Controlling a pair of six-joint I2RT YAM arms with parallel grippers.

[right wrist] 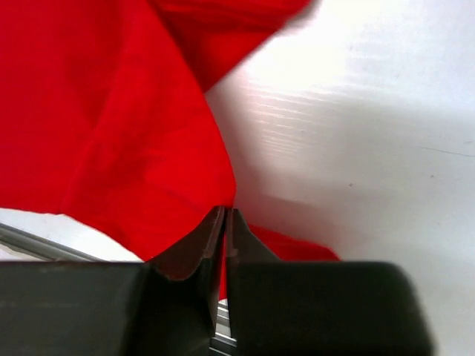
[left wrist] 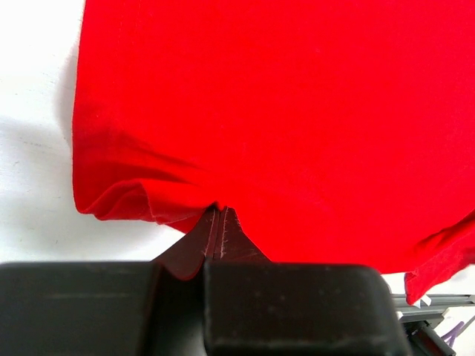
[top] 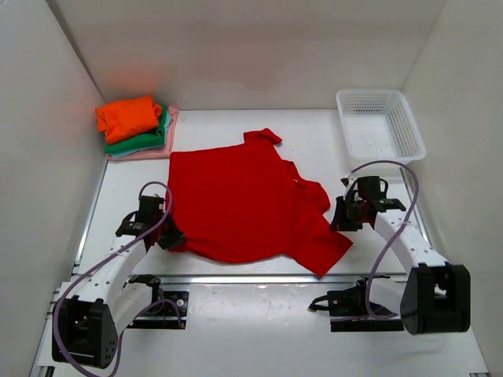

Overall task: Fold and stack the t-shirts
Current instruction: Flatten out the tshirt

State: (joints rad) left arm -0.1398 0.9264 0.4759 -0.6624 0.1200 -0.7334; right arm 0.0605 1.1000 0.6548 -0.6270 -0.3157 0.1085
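The large red t-shirt [top: 244,200] lies spread across the middle of the table, with one sleeve toward the back and one at the near right. My left gripper [top: 170,236] is shut on its near left edge; in the left wrist view the closed fingertips [left wrist: 219,213] pinch a fold of the red cloth [left wrist: 297,111]. My right gripper [top: 339,217] is starting to open just over the shirt's right edge; in the right wrist view the tips [right wrist: 225,213] are close together over the red cloth [right wrist: 111,133]. The orange shirt [top: 127,116] lies folded on the green shirt [top: 145,143] and the pink shirt [top: 161,152] at the back left.
A white mesh basket [top: 409,126] stands at the back right. White walls close in the table on the left, back and right. A metal rail [top: 236,279] runs along the near edge, in front of the arm bases.
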